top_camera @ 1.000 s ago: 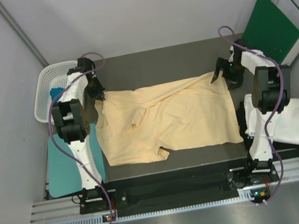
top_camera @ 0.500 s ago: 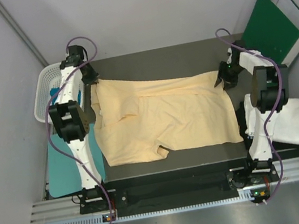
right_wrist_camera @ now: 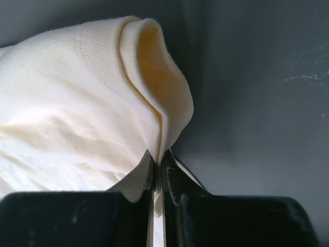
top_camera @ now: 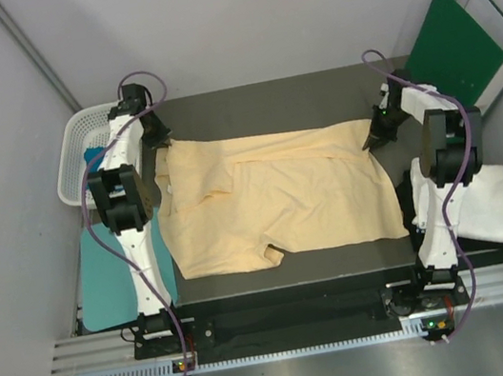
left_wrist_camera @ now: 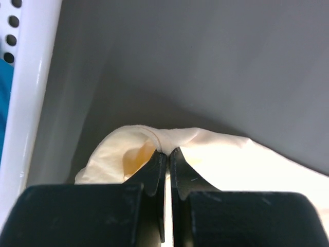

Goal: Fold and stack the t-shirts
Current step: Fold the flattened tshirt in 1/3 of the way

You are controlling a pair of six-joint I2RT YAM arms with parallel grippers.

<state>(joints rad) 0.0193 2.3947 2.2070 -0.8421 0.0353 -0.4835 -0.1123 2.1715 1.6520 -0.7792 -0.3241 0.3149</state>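
Peach-yellow t-shirt (top_camera: 274, 208) is lying spread across the dark table (top_camera: 266, 101), its near hem sitting close to the arm bases. A white t-shirt (top_camera: 486, 207) is resting just to its right, beside the right arm. Further back, the left gripper (top_camera: 158, 144) is pinching the shirt's far left corner, jaws closed tight on the cloth. The right gripper (top_camera: 369, 139) is clamping the far right corner likewise.

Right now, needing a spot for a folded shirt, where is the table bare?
Bare: table strip beyond the peach-yellow t-shirt, between the left gripper and right gripper. Crowded: white basket at left, white t-shirt and green folder at right.
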